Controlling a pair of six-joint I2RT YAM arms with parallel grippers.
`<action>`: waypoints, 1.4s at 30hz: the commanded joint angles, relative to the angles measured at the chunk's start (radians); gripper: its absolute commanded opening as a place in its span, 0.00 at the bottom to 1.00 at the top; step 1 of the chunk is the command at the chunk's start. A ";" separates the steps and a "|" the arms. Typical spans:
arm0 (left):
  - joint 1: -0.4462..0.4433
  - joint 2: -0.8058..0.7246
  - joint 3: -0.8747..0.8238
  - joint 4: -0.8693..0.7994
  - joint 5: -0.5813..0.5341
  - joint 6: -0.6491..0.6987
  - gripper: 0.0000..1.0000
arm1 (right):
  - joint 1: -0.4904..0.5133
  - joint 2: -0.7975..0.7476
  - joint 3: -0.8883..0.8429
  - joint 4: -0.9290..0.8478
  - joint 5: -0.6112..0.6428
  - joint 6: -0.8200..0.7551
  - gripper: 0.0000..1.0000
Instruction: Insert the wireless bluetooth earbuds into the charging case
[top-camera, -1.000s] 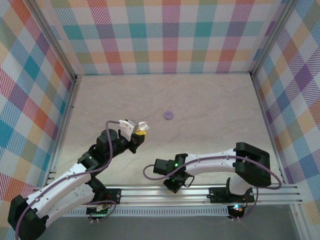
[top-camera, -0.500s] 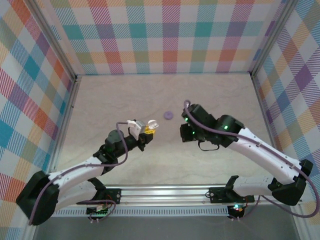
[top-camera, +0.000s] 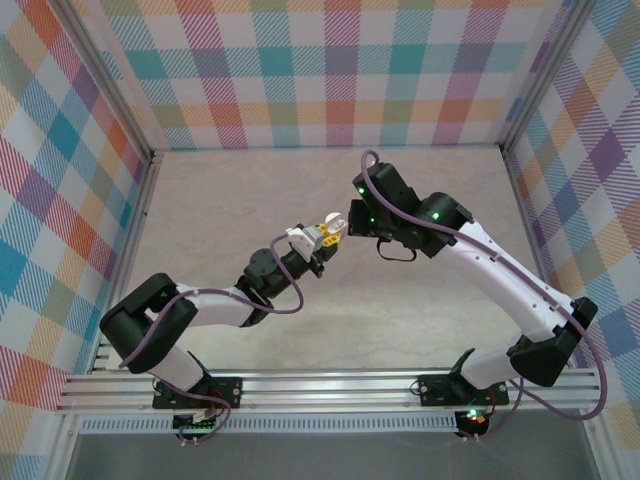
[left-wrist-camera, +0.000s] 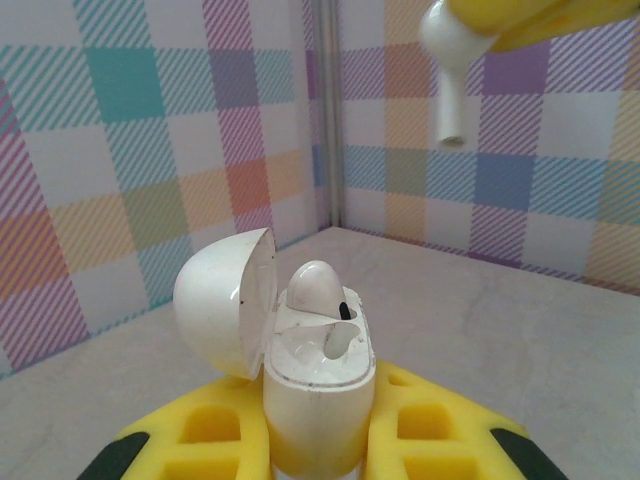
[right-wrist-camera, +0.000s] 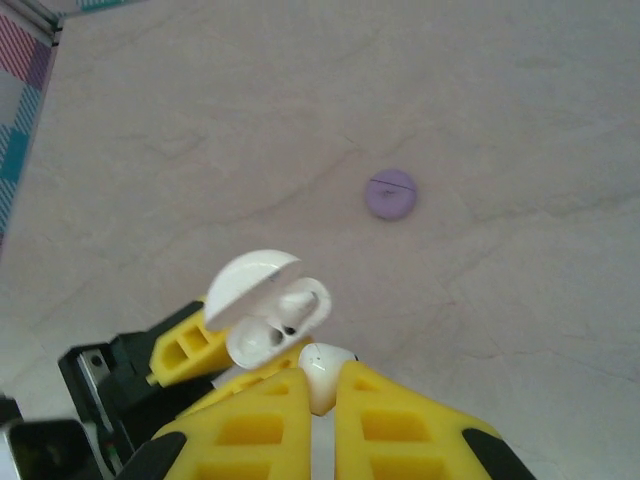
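Charging case (left-wrist-camera: 318, 395) stands upright, pinched in the left tool (left-wrist-camera: 318, 430). Its lid (left-wrist-camera: 225, 300) is flipped open to the left, and one white earbud (left-wrist-camera: 315, 285) sits inside. Just above and clear of the case, the right tool (right-wrist-camera: 320, 385) is clamped on a second white earbud (right-wrist-camera: 322, 362), stem down. A purple disc (right-wrist-camera: 390, 194) lies on the desk (right-wrist-camera: 520, 90).

The top view looks down from above and behind the arm bases (top-camera: 195, 388) over the whole surface (top-camera: 200, 200). The left wrist camera sits close behind the open charging case (left-wrist-camera: 315, 380), facing the plaid wall (left-wrist-camera: 150, 150); the right wrist camera looks steeply down past an earbud (right-wrist-camera: 325, 365) onto that case
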 joint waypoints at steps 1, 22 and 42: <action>-0.042 0.017 0.054 0.104 -0.171 0.043 0.00 | -0.005 0.009 -0.001 0.083 -0.008 0.052 0.12; -0.108 0.113 0.126 0.121 -0.352 0.087 0.00 | 0.007 0.140 0.071 0.052 0.040 0.058 0.11; -0.107 0.129 0.137 0.125 -0.340 0.061 0.00 | 0.037 0.236 0.166 -0.092 0.105 -0.024 0.13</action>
